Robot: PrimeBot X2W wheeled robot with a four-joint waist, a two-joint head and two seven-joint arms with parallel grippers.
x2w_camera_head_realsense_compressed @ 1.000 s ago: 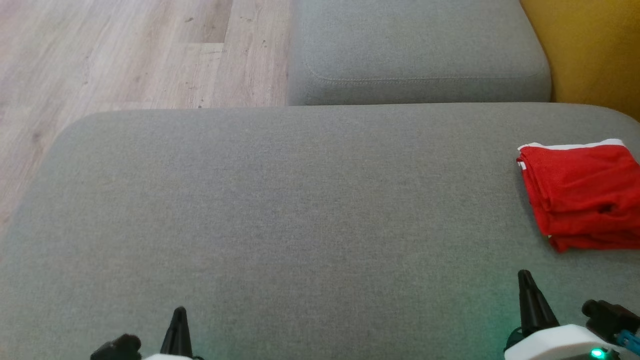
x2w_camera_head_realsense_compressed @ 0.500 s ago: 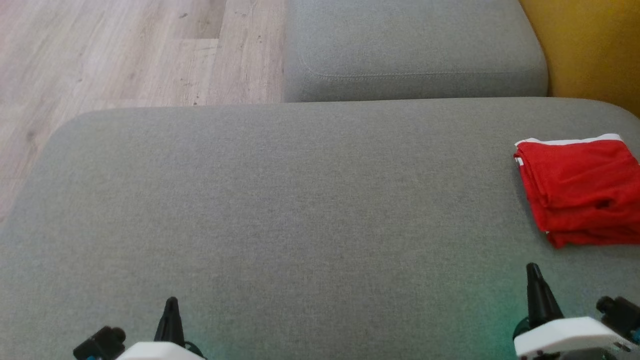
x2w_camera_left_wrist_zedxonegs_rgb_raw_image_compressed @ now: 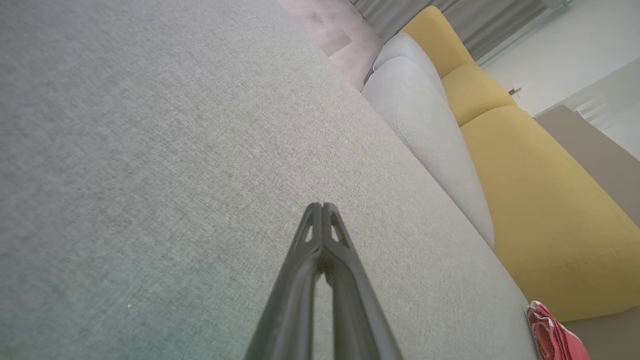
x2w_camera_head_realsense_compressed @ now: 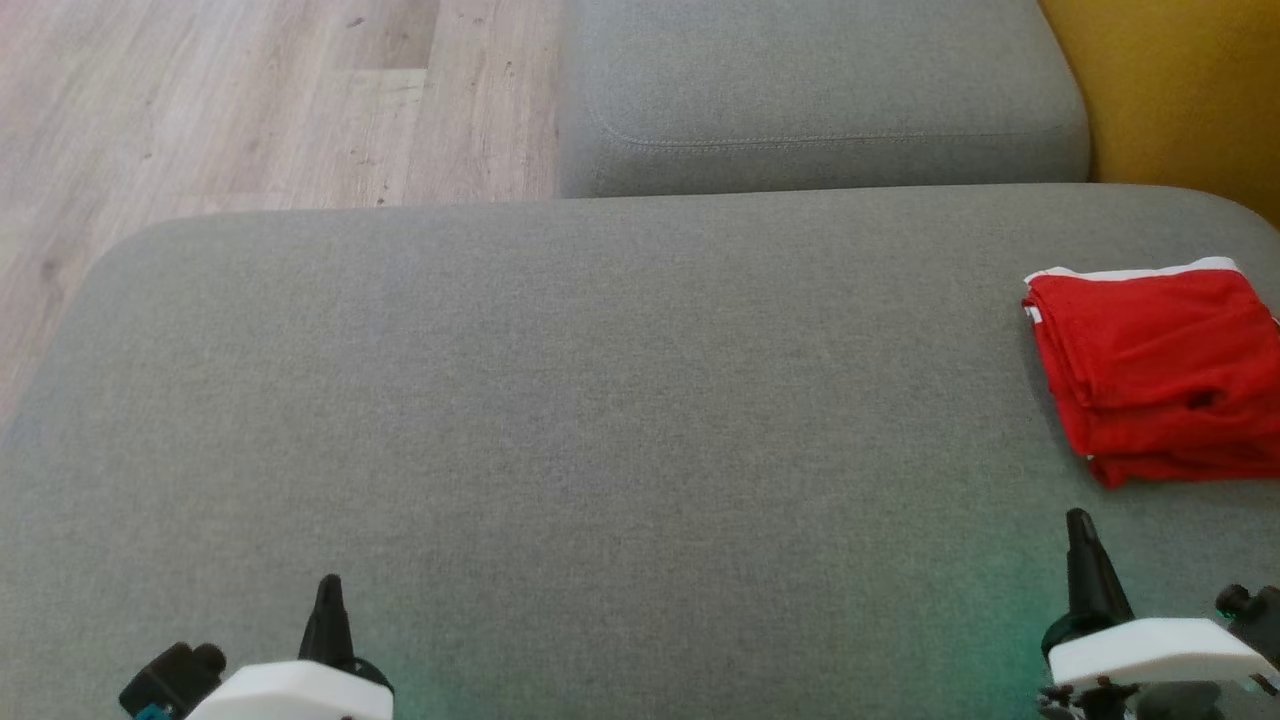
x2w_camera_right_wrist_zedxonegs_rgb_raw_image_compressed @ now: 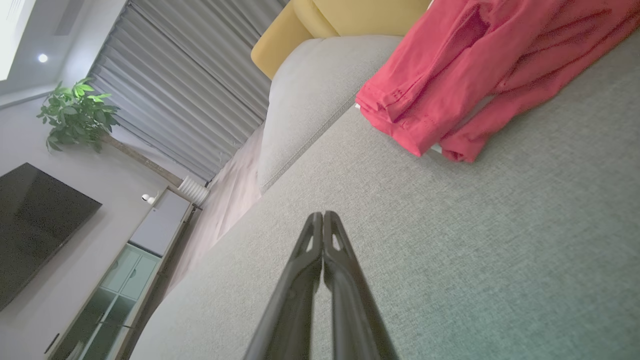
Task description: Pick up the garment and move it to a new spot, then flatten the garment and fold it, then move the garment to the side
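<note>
View shifted, garment [x2w_camera_head_realsense_compressed: 1160, 370] beyond right tool [x2w_camera_head_realsense_compressed: 1078, 518]

Wide grey cushion [x2w_camera_head_realsense_compressed: 600, 400], smaller grey cushion [x2w_camera_head_realsense_compressed: 820, 90] behind it, yellow seat [x2w_camera_head_realsense_compressed: 1180, 90], pale wood floor [x2w_camera_head_realsense_compressed: 200, 100], leafy plant [x2w_camera_right_wrist_zedxonegs_rgb_raw_image_compressed: 75, 115]

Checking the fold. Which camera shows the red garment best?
The head view: the folded red garment lies almost whole, cut off at the right edge. The right wrist view shows its layered edges close up; the left wrist view catches just a corner.
</note>
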